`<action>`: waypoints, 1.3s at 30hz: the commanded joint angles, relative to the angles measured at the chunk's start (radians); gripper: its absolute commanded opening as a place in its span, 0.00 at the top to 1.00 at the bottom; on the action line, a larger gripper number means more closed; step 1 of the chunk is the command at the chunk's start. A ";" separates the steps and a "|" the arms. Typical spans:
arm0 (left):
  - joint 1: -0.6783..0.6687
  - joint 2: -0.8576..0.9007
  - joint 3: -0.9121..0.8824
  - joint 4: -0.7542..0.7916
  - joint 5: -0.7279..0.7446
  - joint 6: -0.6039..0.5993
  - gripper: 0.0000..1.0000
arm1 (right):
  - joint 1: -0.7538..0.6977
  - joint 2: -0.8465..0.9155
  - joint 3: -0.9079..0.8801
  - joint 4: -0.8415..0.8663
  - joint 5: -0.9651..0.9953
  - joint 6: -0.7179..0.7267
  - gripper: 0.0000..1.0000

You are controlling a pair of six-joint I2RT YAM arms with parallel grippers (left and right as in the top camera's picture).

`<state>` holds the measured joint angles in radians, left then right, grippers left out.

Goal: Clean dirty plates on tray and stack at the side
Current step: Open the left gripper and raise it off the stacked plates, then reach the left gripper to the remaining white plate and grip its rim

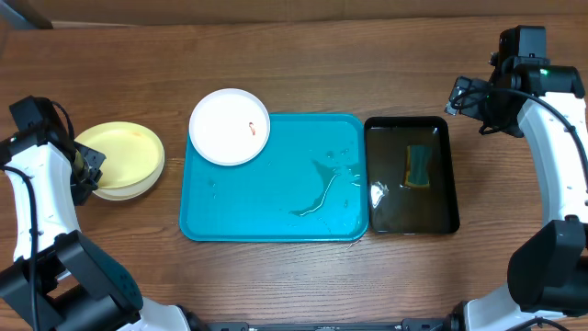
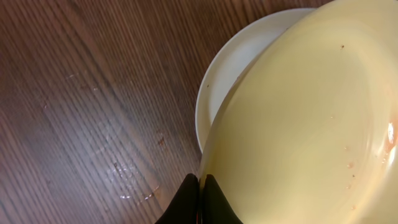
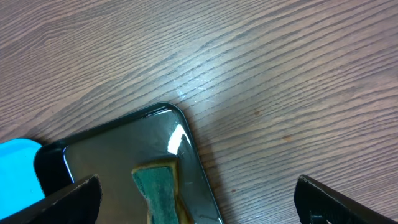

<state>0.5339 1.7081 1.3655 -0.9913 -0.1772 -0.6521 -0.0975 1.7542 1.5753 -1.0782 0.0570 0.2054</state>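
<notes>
A pale yellow-green plate [image 1: 124, 154] is held up over a white plate [image 1: 119, 191] on the table, left of the turquoise tray [image 1: 276, 221]. In the left wrist view the yellow-green plate [image 2: 311, 124] is held slightly askew over the white plate [image 2: 230, 74]. My left gripper [image 1: 89, 170] [image 2: 200, 190] is shut on the yellow-green plate's rim. Another white plate [image 1: 230, 126] with a small orange smear rests on the tray's far left corner. My right gripper [image 1: 464, 95] [image 3: 199, 199] is open and empty above the black tray's far right corner.
A black tray [image 1: 412, 207] [image 3: 112, 143] holding dark liquid and a green-and-yellow sponge [image 1: 419, 165] [image 3: 158, 193] stands right of the turquoise tray. Water streaks [image 1: 322, 188] lie on the turquoise tray. Small droplets [image 2: 134, 180] mark the wood near the left gripper.
</notes>
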 commanded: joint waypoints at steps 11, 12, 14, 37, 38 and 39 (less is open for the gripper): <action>0.003 0.032 -0.007 0.042 -0.025 0.002 0.89 | 0.003 -0.011 0.009 0.002 0.009 0.003 0.00; 0.003 0.034 -0.007 0.045 -0.024 0.002 0.77 | 0.003 -0.011 0.009 0.002 0.009 0.003 0.00; 0.003 0.034 -0.007 0.047 -0.001 0.010 0.46 | 0.003 -0.011 0.009 0.002 0.009 0.003 0.00; -0.457 0.039 -0.007 0.106 0.224 0.323 0.18 | 0.003 -0.011 0.009 0.002 0.009 0.003 0.00; -0.467 0.039 -0.007 0.107 0.209 0.322 0.22 | 0.003 -0.011 0.009 0.002 0.009 0.003 0.00; -0.472 0.039 -0.007 0.109 0.203 0.319 0.26 | 0.003 -0.011 0.009 0.002 0.009 0.003 0.00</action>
<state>0.0788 1.7340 1.3651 -0.8886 0.1219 -0.3172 -0.0975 1.7542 1.5753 -1.0779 0.0566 0.2058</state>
